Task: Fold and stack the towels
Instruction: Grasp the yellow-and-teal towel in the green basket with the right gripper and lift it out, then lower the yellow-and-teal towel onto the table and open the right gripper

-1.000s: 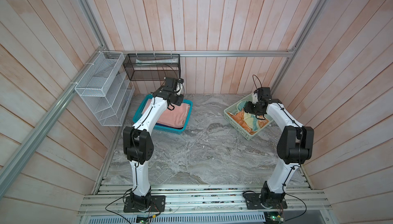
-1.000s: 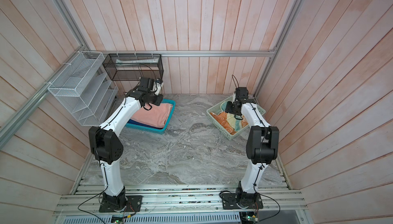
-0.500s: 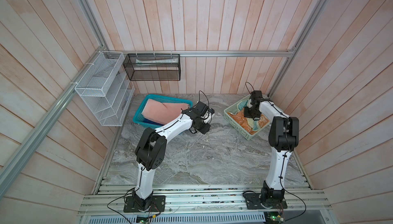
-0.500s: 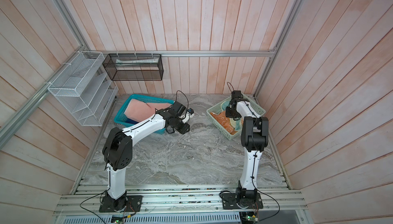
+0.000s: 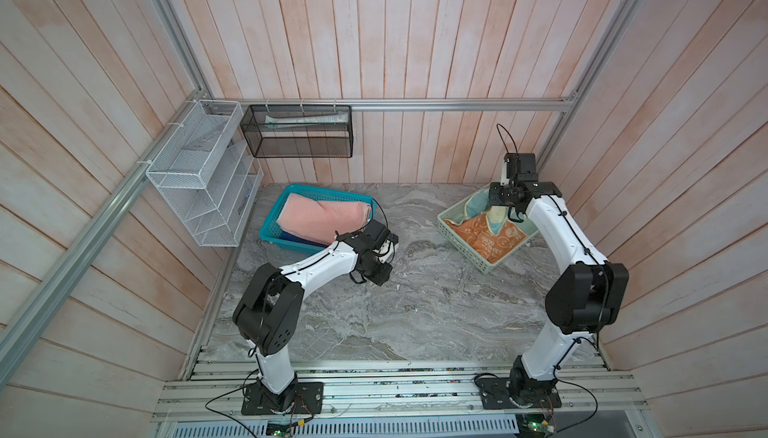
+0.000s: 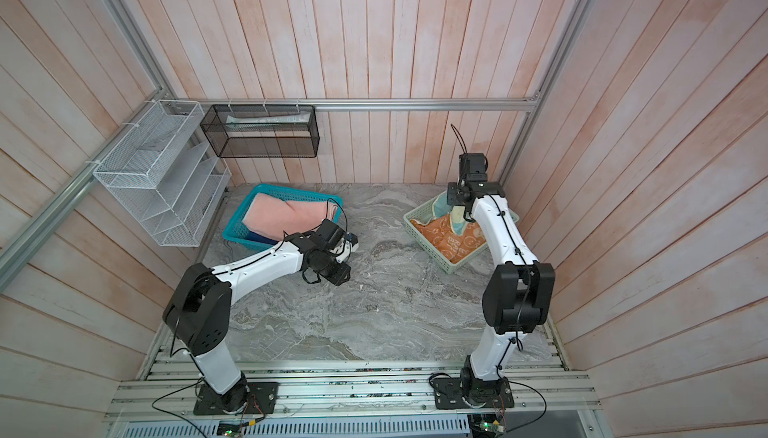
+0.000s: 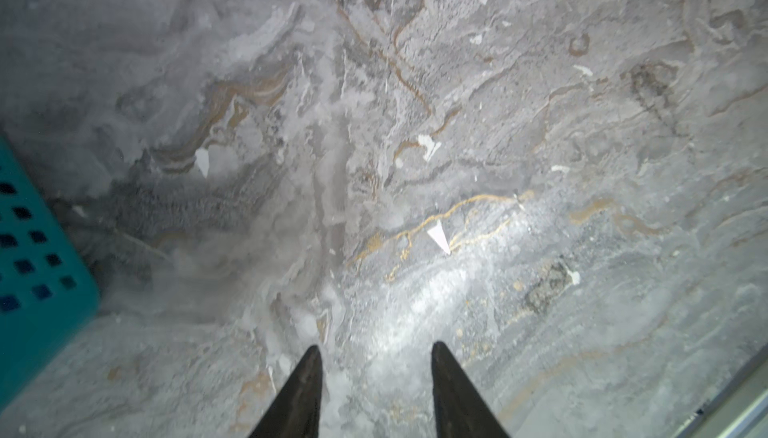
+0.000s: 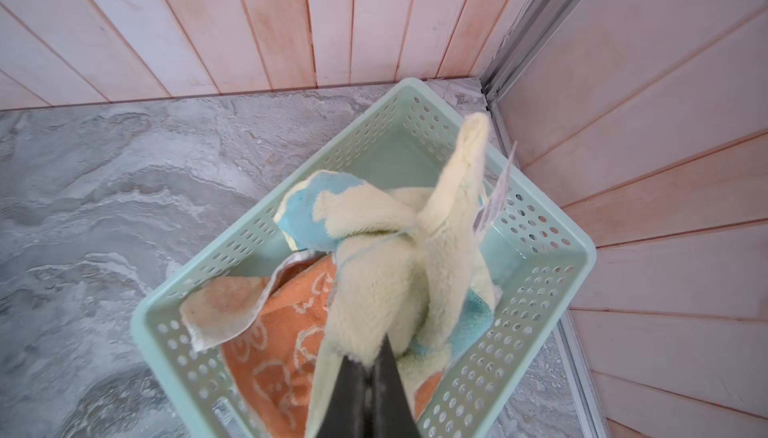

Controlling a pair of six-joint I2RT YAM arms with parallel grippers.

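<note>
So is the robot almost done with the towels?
Not nearly. Done: nothing is stacked on the marble table. In hand: the right gripper is shut on the yellow towel above the green tray. Left: the orange towel lies crumpled in it, the pink towel in the teal basket; the left gripper is open, empty.

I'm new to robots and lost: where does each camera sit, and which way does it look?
Top view: high overhead, looking down on the table; left arm and right arm whole.
Top view: alongside, same direction; both arms, teal basket.
Left wrist: on left arm, facing bare table; open left pincer.
Right wrist: on right arm, facing the green tray; right pincer shut on yellow towel.
Shared: green tray and yellow towel, in top views and right wrist.
</note>
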